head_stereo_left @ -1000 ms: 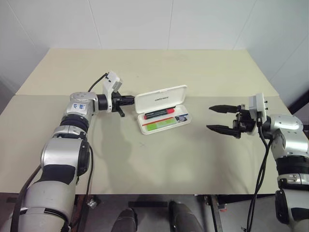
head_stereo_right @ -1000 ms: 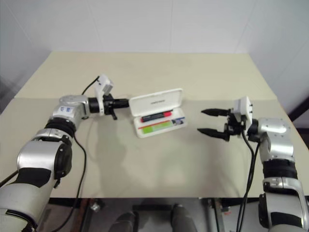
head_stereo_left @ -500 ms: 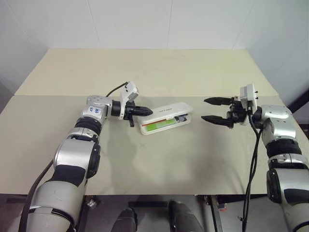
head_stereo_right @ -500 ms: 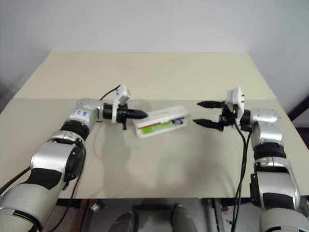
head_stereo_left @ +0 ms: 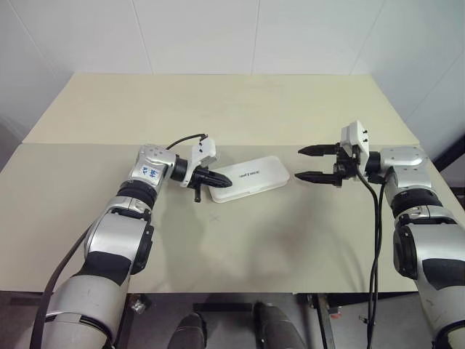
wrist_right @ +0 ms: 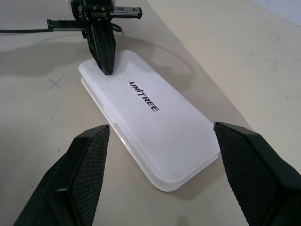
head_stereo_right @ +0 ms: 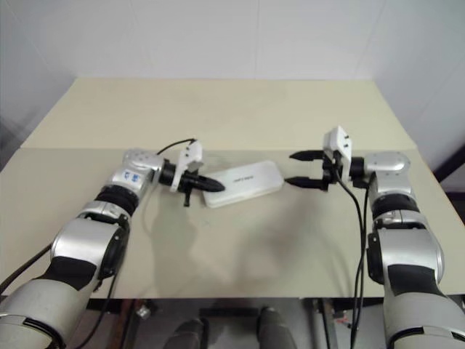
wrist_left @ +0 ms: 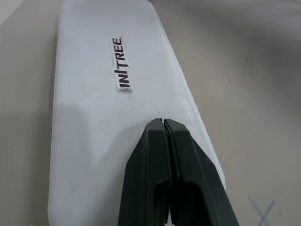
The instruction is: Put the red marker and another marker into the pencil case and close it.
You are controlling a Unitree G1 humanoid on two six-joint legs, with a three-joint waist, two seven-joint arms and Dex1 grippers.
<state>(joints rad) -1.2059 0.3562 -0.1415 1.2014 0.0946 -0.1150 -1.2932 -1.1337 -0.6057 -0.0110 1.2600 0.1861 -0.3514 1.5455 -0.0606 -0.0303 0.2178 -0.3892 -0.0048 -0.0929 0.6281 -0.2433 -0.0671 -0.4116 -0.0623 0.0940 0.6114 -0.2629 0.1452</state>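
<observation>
Beige table [head_stereo_left: 240, 247] bears the pencil case [head_stereo_left: 251, 177], lid down; left gripper [head_stereo_left: 227, 179] clenched atop it, right gripper [head_stereo_left: 303, 164] jaws spread nearby.

The pencil case [wrist_right: 150, 127] has "UNITREE" printed in dark letters on its lid, just past the left gripper's [wrist_right: 107, 70] fingertips.

Pencil case [head_stereo_left: 248, 177] lies flat mid-surface [head_stereo_left: 240, 247], lid down, long axis running left-right. Left claw [head_stereo_left: 227, 178] tip rests on the lid at the case's left end. Right claw [head_stereo_left: 304, 163] hovers just off the case's right end, apart from it, pointing at it.
</observation>
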